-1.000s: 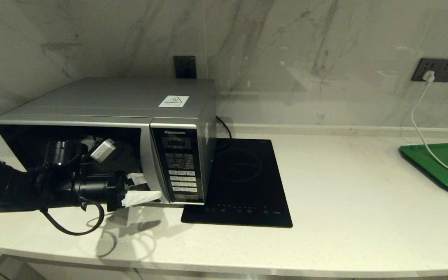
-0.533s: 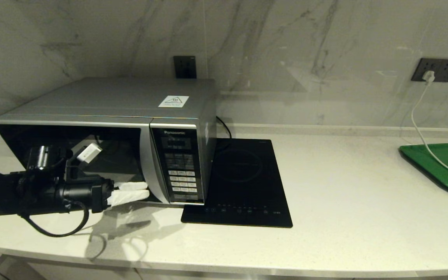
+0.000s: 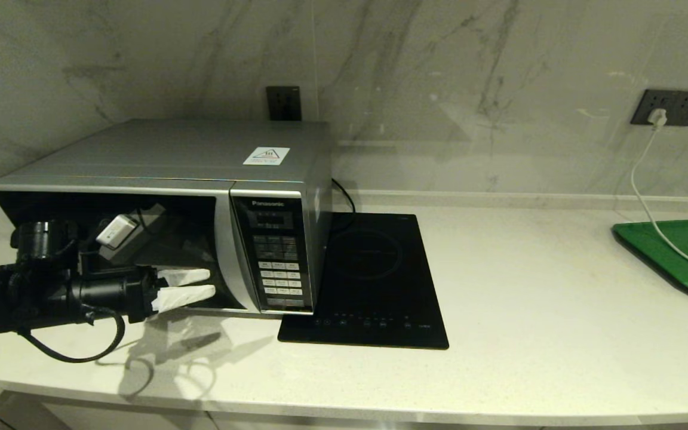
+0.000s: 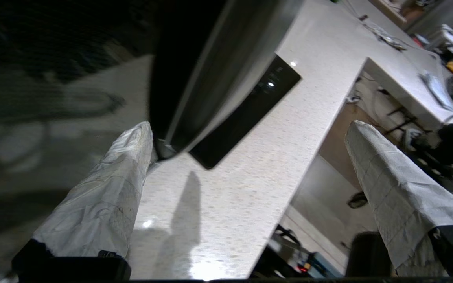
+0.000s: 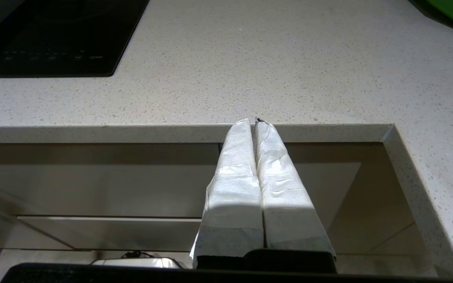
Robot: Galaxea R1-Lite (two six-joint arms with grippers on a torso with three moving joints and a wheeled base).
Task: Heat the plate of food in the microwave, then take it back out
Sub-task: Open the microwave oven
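Note:
The silver-grey microwave [image 3: 171,149] stands at the counter's left, its dark glass door lying flush with the front. My left gripper [image 3: 208,283] hovers low in front of that door, just left of the curved silver handle strip [image 3: 224,251]. It is open with nothing between its white-wrapped fingers. In the left wrist view the left gripper [image 4: 249,125] spans bare counter, one fingertip close to the microwave's [image 4: 210,67] lower front corner. My right gripper [image 5: 254,121] is shut and empty, parked above the counter's front edge. The plate of food is out of view.
A flat black induction hob [image 3: 368,280] lies right beside the microwave. A green tray [image 3: 678,251] sits at the far right with a white cable [image 3: 642,197] trailing onto it from a wall socket. Bare counter [image 3: 529,310] stretches between hob and tray.
My left gripper has slid leftward along the microwave's front, away from the handle strip and button panel. Its fingers stay apart. The door looks unchanged.

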